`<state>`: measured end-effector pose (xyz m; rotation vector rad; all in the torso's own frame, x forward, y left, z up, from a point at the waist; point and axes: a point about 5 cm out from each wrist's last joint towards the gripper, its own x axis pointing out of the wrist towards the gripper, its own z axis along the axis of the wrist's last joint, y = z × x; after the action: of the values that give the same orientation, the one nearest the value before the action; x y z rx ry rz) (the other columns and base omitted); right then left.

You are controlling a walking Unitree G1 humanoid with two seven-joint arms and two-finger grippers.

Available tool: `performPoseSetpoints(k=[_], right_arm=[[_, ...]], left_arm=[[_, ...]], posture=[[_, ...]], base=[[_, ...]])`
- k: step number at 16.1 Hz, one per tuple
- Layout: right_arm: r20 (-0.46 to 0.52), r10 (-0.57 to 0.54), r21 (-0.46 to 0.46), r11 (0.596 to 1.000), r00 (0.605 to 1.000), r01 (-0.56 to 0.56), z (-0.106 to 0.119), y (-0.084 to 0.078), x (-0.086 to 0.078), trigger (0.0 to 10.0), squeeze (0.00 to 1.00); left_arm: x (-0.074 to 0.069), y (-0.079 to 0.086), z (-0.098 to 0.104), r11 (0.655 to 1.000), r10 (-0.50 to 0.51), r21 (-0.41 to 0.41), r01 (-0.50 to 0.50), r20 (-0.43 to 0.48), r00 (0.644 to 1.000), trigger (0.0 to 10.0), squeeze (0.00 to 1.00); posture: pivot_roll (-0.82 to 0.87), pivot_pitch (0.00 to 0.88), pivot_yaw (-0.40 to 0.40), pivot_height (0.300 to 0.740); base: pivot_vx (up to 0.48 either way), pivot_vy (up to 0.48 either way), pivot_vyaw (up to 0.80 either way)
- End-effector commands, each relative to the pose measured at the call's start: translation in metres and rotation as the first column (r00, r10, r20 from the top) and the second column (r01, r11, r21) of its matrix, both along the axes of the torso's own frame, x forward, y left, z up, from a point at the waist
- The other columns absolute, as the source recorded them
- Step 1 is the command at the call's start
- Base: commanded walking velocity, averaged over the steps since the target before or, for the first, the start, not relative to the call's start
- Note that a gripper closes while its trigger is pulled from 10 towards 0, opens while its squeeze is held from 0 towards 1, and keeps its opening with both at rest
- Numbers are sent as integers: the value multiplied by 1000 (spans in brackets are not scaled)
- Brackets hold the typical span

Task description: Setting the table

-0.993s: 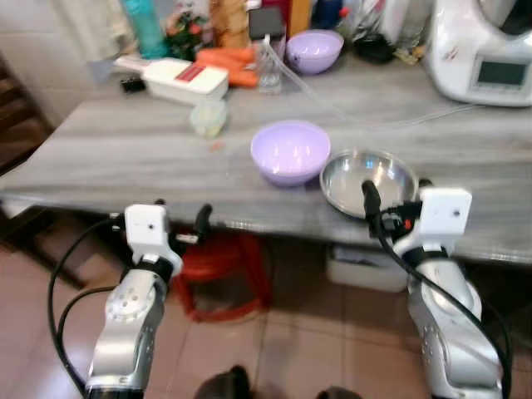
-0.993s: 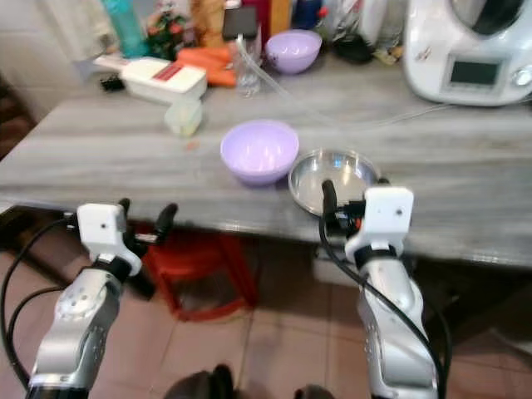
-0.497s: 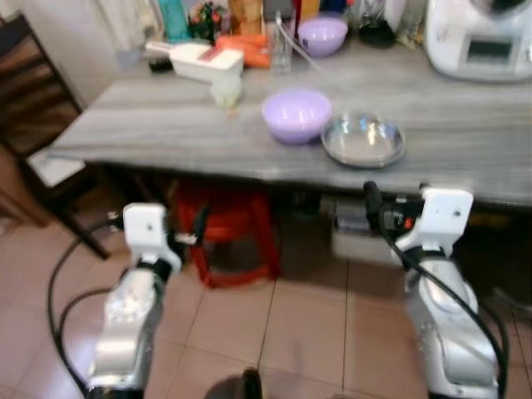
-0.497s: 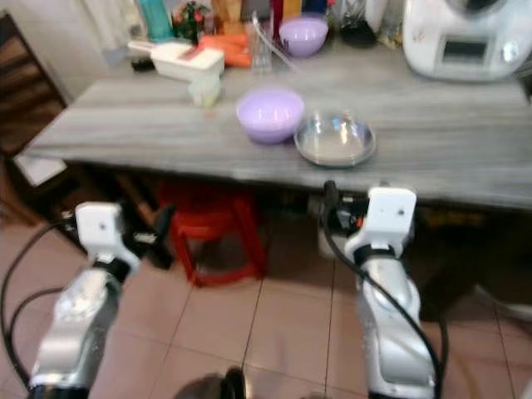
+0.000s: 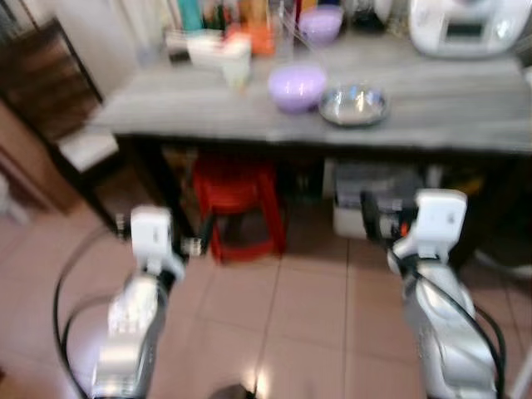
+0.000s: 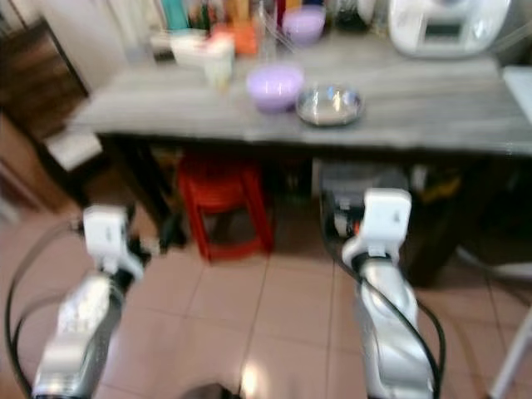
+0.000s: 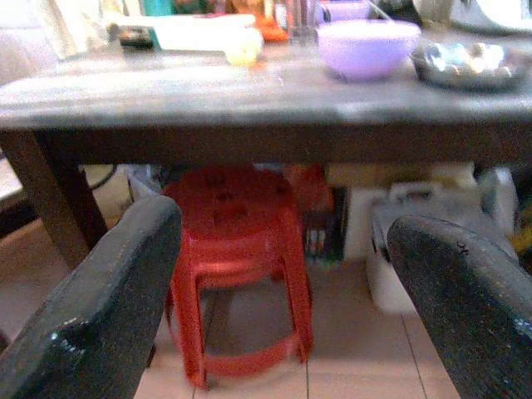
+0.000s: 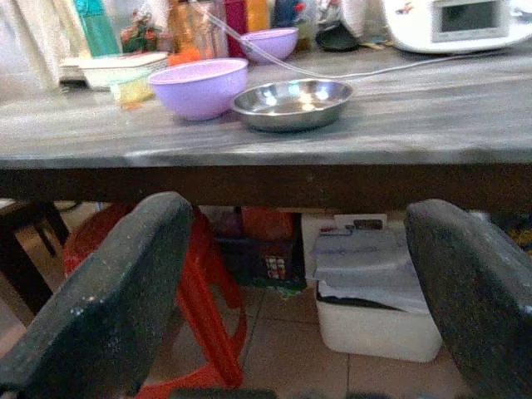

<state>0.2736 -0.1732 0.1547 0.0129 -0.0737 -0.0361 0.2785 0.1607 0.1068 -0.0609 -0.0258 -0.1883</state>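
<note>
A lilac bowl [image 5: 297, 86] and a shallow steel dish [image 5: 353, 104] sit side by side near the front edge of the grey table [image 5: 465, 125]. A second lilac bowl [image 5: 320, 22] stands at the back among bottles. I stand a good way back from the table, over the tiled floor. My left gripper [image 5: 164, 226] is held low in front of me, open and empty. My right gripper [image 5: 397, 212] is at the same height, open and empty too. In the right wrist view its black fingers [image 8: 108, 291] frame a stool leg and the white box under the table.
A red plastic stool [image 5: 237, 195] and a white storage box [image 5: 366, 208] stand under the table. A dark wooden chair [image 5: 58, 91] is at the left end. A white kitchen machine [image 5: 457, 25] and a white container [image 5: 208, 46] are on the tabletop.
The whole view has pulled back: the table now looks smaller and farther, with more floor in front. Both grippers hold the same pose, still open.
</note>
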Motion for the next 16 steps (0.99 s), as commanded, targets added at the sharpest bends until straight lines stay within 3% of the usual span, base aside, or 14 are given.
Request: performPoseSetpoints(k=[1, 5, 16], right_arm=[[16, 8, 7, 1000, 1000, -8, 5, 2, 1, 10000, 0], [9, 9, 13, 1000, 1000, -9, 5, 2, 1, 10000, 0], [14, 15, 22, 1000, 1000, -16, 8, 3, 1, 10000, 0]], left_arm=[[4, -1, 8, 1000, -13, 14, 13, 34, 999, 10000, 0], [3, -6, 8, 999, -35, -7, 35, 38, 999, 10000, 0], [8, -10, 12, 999, -45, -25, 46, 47, 998, 10000, 0]], posture=[[-88, 121, 85, 740], [-91, 126, 85, 740], [-98, 133, 87, 740]], base=[[0, 0, 0], [0, -61, -255], [0, -351, -184]])
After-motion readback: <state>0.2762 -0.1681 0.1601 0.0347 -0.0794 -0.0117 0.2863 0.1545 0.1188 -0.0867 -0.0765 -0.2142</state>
